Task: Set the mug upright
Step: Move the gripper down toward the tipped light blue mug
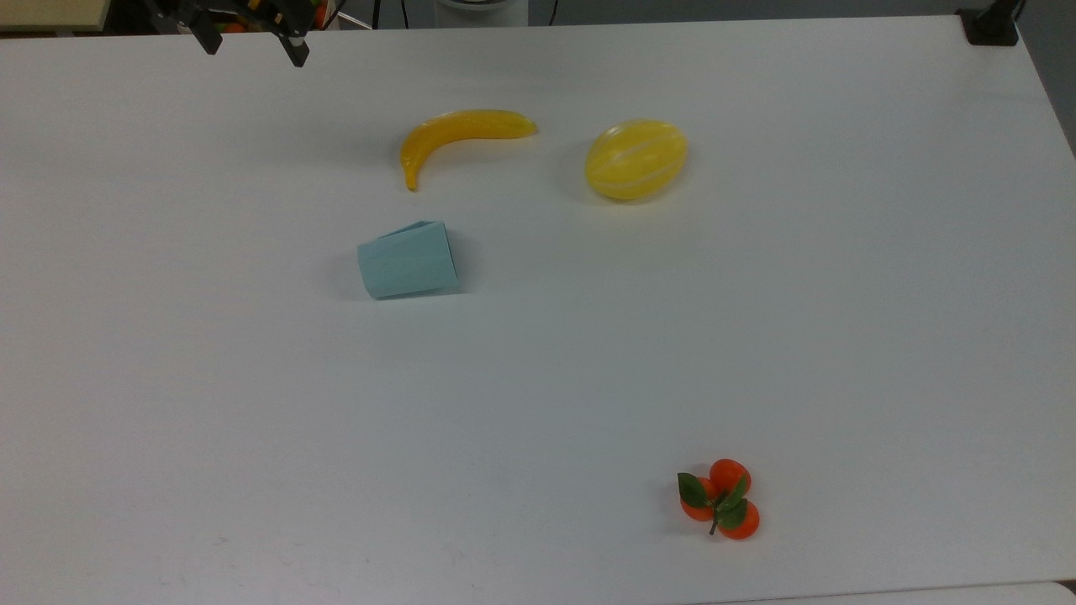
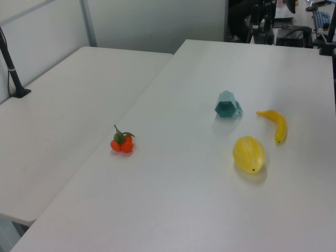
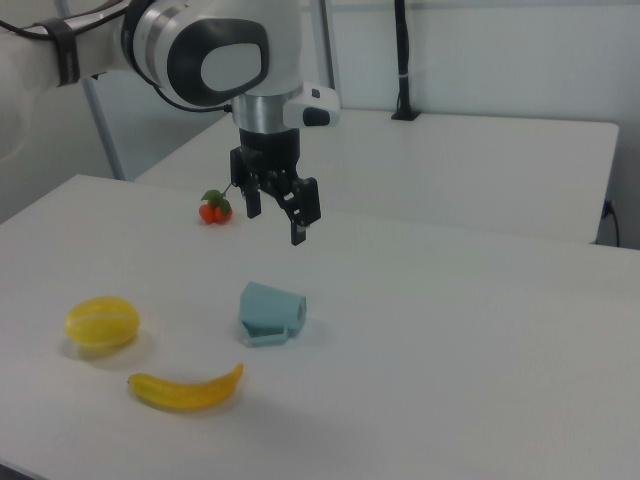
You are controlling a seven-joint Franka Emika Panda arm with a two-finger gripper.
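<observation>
A: Okay, top view. Mug (image 1: 408, 260) lies on its side on the tabletop (image 1: 538, 378), a bit toward the top view's left of middle, nearer the far edge than the near one. Banana (image 1: 458, 133) and melon (image 1: 636, 160) sit beyond it, oranges (image 1: 719, 499) well apart near the front edge.

B: Gripper?

A: Gripper (image 1: 250, 40) is over the far left corner in the top view, fingers apart, nothing between them. It's cut off by the frame, so the arm isn't readable.

B: Left view?

A: Mug (image 2: 227, 104) points an end at the camera; I can't tell if it's base or mouth. A small lug sticks out on the left view's right side, maybe a handle. The far edge is cluttered and dark.

B: Right view?

A: Clearest one. Gripper (image 3: 277, 212) hangs above the tabletop behind the mug (image 3: 270, 313), well apart from it, fingers spread and empty. Mug is on its side, a flat facet down.

B: Handling?

A: Looks light, stiff and matte, so probably not slippery, though the flat facets could twist in a pinch. I'd grip across two opposite facets near the wider end, or the rim wall, then tip it up. Rim thickness is hard to make out.
</observation>
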